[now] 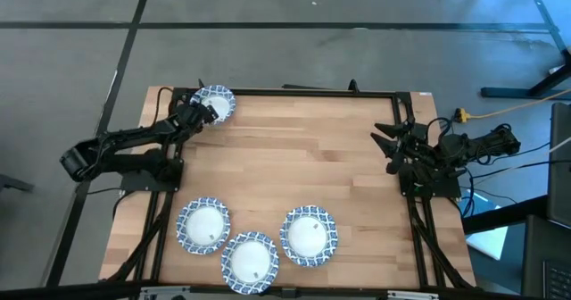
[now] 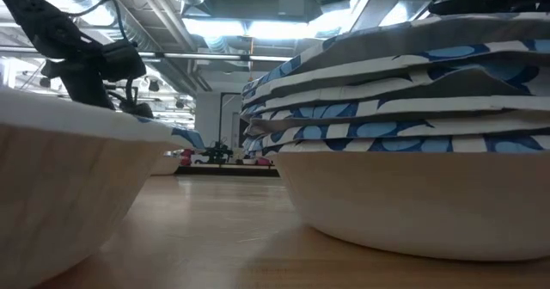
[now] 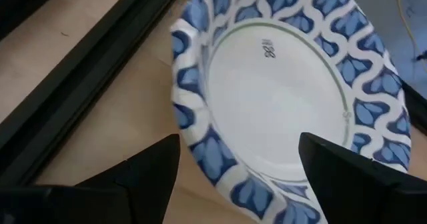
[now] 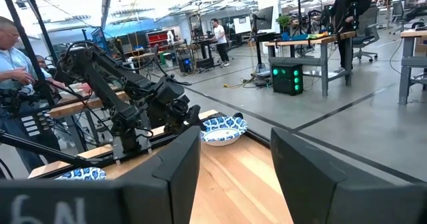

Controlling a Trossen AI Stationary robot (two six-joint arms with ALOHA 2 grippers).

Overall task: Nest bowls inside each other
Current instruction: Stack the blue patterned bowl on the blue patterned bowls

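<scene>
Hidden: low view is showing only two bowl stacks (image 2: 412,126).
Edge: corner bowl (image 1: 215,103) is sitting by table (image 1: 294,157) rim.
Left gripper (image 1: 207,112): fingers spread, straddling it.
Right gripper (image 1: 385,144): parted, empty.

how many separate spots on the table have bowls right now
4. One bowl sits at the far left corner, at the left pincer. Three near-edge spots: left bowl, middle bowl, right stack. The low view shows that stack nested several deep, so more bowls are hidden.

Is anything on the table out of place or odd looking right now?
One bowl sits alone at the far left corner, right by the table's edge, with the open left gripper at its rim. The other bowls cluster at the near edge. The right gripper waits open at the right side.
</scene>
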